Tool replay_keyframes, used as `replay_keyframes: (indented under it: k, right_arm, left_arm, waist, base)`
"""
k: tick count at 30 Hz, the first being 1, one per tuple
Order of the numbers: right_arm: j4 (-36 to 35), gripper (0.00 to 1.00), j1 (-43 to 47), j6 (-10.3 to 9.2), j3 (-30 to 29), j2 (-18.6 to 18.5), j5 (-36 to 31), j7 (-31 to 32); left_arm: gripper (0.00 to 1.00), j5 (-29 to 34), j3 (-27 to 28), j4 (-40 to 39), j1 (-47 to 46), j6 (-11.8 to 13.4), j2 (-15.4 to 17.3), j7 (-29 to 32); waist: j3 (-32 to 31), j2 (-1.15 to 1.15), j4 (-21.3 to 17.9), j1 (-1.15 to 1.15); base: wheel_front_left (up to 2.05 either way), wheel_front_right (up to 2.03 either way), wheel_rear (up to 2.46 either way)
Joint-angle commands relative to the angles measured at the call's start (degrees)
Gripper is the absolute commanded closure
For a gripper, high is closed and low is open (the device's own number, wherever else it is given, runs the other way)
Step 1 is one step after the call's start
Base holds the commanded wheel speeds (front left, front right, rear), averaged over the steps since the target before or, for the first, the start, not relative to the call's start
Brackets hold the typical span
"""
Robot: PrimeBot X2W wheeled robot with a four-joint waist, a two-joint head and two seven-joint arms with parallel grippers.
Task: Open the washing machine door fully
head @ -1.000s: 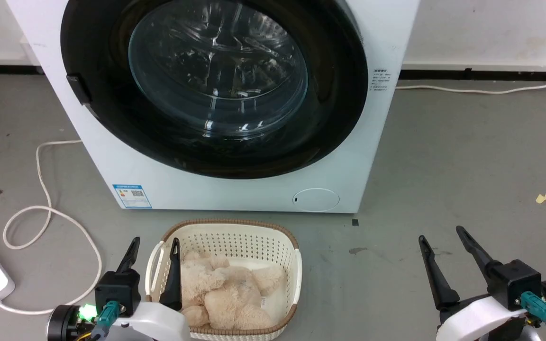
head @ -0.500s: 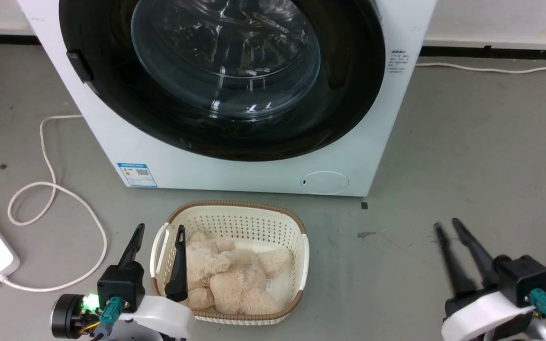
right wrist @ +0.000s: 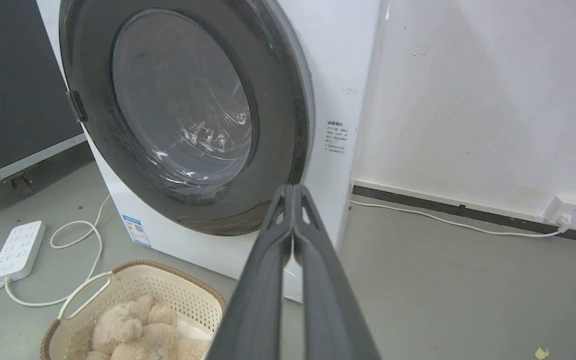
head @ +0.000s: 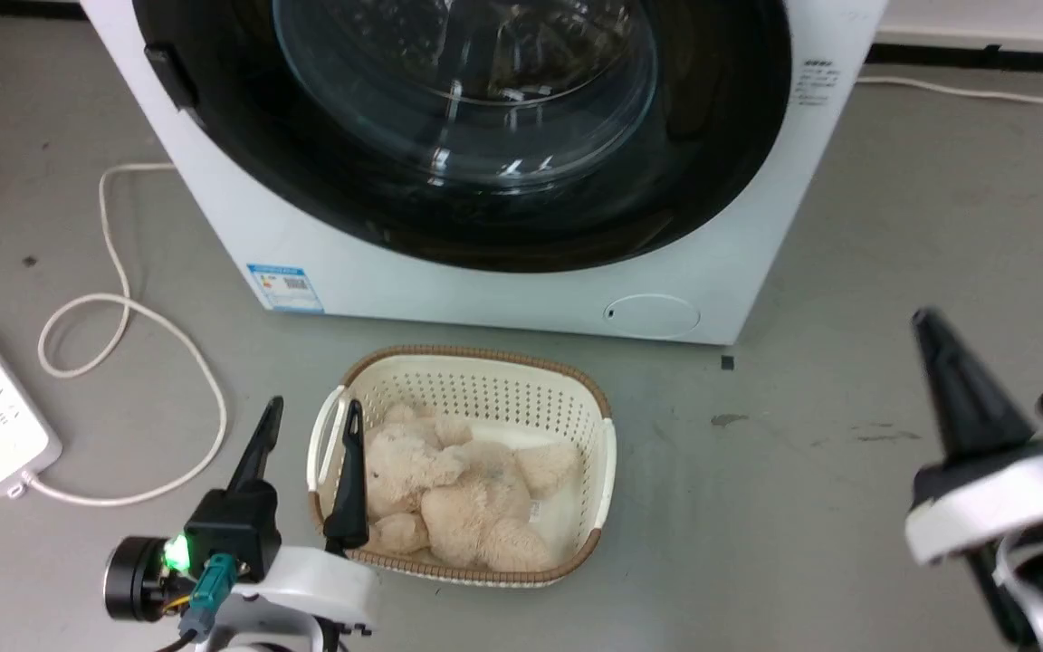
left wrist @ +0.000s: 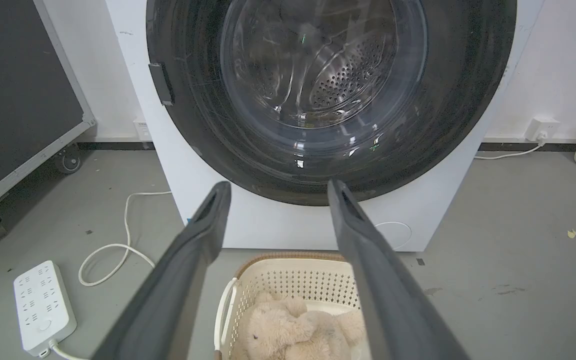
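Right wrist view: the right gripper [right wrist: 293, 192] has its fingers pressed together on nothing, tips aimed at the lower right rim of the washing machine door [right wrist: 183, 120]. The door stands slightly ajar on the white machine, up and left of them. Left gripper [left wrist: 278, 186] hangs low over the basket [left wrist: 293, 280], fingers wide, facing the glass. A dark tab [left wrist: 160, 82] on the door's left edge looks like the hinge, so the right arm seems nearer the opening edge.

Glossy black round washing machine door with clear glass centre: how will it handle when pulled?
Likely stiff: the glossy black round door looks like one rigid disc. Its shiny face probably offers little grip; the free right rim seems the better hold. It sits slightly ajar, so expect no latch resistance.
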Motion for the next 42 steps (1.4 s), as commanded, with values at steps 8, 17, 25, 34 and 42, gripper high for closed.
replay_keyframes:
  k: [8, 17, 25, 34, 42]
  right_arm:
    - [0.83, 1.00, -9.30, -0.05, -2.63, -1.45, 9.58, 6.25]
    - [7.40, 1.00, -20.80, -0.05, -7.76, 0.65, 18.22, 14.77]
    - [16.40, 1.00, -33.10, -0.06, -13.93, 2.20, 22.58, 22.75]
    - [24.81, 1.00, -45.95, -0.07, -21.54, 3.34, 24.63, 31.31]
    - [31.39, 1.00, -55.94, -0.07, -28.06, 4.52, 24.64, 40.05]
  left_arm:
    - [0.00, -0.97, -0.95, -1.20, -2.63, 1.05, 0.03, -1.49]
    - [0.00, -1.50, -1.48, -2.15, -4.24, 1.67, 0.03, -2.57]
    - [0.00, -2.02, -2.34, -3.10, -5.71, 2.32, 0.03, -3.53]
    - [0.00, -2.11, -3.65, -4.06, -7.28, 3.09, 0.03, -4.60]
    - [0.00, -2.25, -4.46, -4.96, -8.45, 3.57, 0.03, -5.56]
  waist:
    - [3.67, 0.00, 2.43, -0.01]
    - [7.28, 0.00, 4.27, -0.01]
    - [10.38, 0.00, 5.72, -0.01]
    - [13.63, 0.00, 7.39, -0.01]
    - [16.29, 0.00, 8.78, -0.01]
  base:
    - [0.00, 0.00, 0.00]
    - [0.00, 0.00, 0.00]
    - [0.00, 0.00, 0.00]
    - [0.00, 0.00, 0.00]
    - [0.00, 0.00, 0.00]
